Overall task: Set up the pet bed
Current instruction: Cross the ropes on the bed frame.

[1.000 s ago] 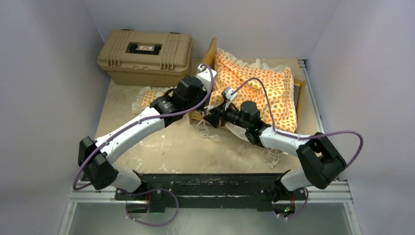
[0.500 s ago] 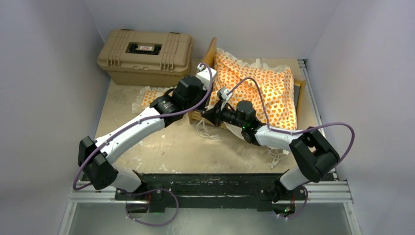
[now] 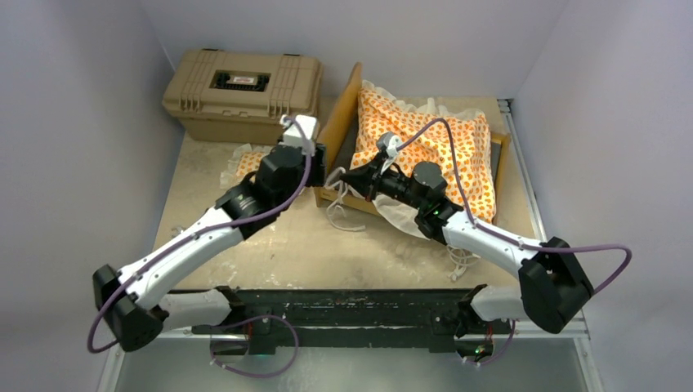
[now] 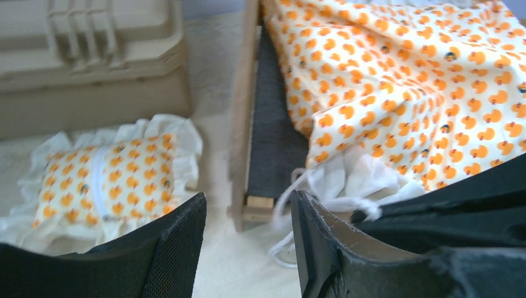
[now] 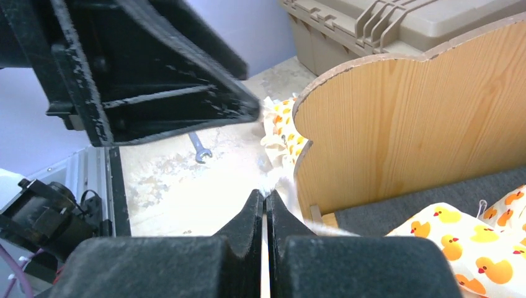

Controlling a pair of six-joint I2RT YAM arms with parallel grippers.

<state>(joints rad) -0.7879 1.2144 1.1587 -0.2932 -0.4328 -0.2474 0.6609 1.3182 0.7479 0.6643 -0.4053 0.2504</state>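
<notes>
Pet bed frame (image 3: 342,102) sits in the upper middle of the top view, with its scalloped headboard on the left. The mattress cushion (image 3: 441,151) lies crumpled and askew across the frame. A strip of grey base (image 4: 273,136) is left bare beside the headboard. The cushion's white ruffle and cords spill over the lower edge of the frame onto the table (image 3: 327,245).

The right gripper (image 5: 265,208) is at the frame's lower-left corner. Its jaws are pressed together, with a white cord pinched between them. The left gripper (image 4: 248,242) hovers just left of that corner, jaws apart and holding nothing.

The small matching pillow (image 4: 108,177) lies flat on the table to the left of the frame and does not touch it. Just above it, in the upper left, stands the tan hard case (image 3: 241,90). A small wrench (image 5: 200,148) lies on the table in the right wrist view.
</notes>
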